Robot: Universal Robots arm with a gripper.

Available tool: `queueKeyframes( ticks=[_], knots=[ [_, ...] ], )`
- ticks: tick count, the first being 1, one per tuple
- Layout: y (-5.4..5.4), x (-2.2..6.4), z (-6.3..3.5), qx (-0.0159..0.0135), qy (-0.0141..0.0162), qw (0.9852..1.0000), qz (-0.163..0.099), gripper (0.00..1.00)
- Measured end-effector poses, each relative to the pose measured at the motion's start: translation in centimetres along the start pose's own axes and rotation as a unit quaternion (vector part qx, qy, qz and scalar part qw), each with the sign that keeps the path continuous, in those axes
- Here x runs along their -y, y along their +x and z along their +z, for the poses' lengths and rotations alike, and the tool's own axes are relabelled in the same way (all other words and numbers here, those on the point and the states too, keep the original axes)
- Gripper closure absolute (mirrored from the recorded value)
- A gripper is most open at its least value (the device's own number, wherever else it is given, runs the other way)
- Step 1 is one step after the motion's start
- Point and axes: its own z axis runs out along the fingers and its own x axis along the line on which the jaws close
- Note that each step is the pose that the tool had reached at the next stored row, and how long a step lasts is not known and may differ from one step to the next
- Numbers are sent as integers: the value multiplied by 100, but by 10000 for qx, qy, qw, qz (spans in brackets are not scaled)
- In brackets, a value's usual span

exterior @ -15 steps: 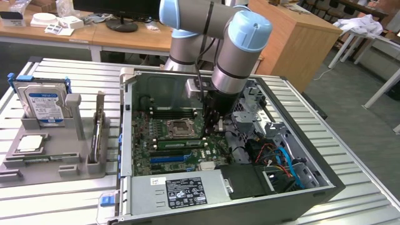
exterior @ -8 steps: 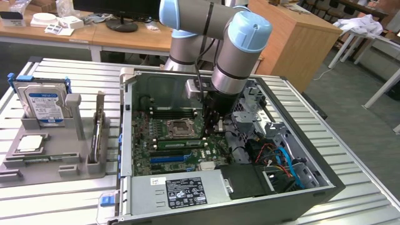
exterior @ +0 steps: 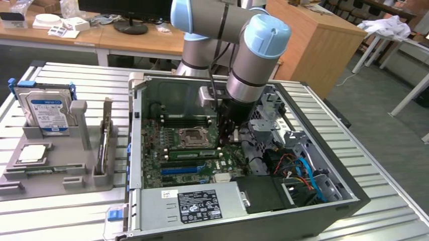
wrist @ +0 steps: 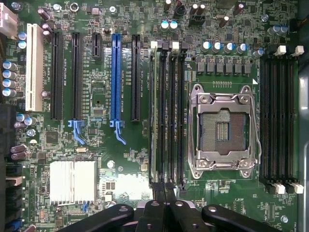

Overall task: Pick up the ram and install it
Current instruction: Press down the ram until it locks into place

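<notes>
**Item 1, ram** (wrist: 155,111): a long green stick, standing edge-on in the memory slot bank (wrist: 173,116) just beside the CPU socket (wrist: 223,129). It is occupying the slot farthest from the socket and appears to be seated there.

**Item 2, fingers** (wrist: 157,212): pressed together and clamping nothing, they are hanging over 1 end of that bank, near the ram's end. Contact with the stick cannot be told. Closed tips are probably serving as a narrow pusher.

**Item 3, case** (exterior: 302,221): lying on its side on the bench (exterior: 395,201) with the panel off. This is letting the arm (exterior: 258,55) reach straight down.

**Item 4, tray** (exterior: 40,175): holding the hard drive (exterior: 45,108) and expansion card (exterior: 106,140) upright, presumably for gripping from above.
</notes>
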Motion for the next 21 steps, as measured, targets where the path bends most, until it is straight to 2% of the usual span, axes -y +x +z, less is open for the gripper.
queueKeyframes(
  ticks=[13, 19, 21],
  knots=[
    [3, 1, 54, 112, -1, 9999, -3, 89],
    [3, 1, 55, 112, -1, 9999, -3, 89],
    [3, 3, 55, 72, -4, 10000, -3, 89]
  ],
)
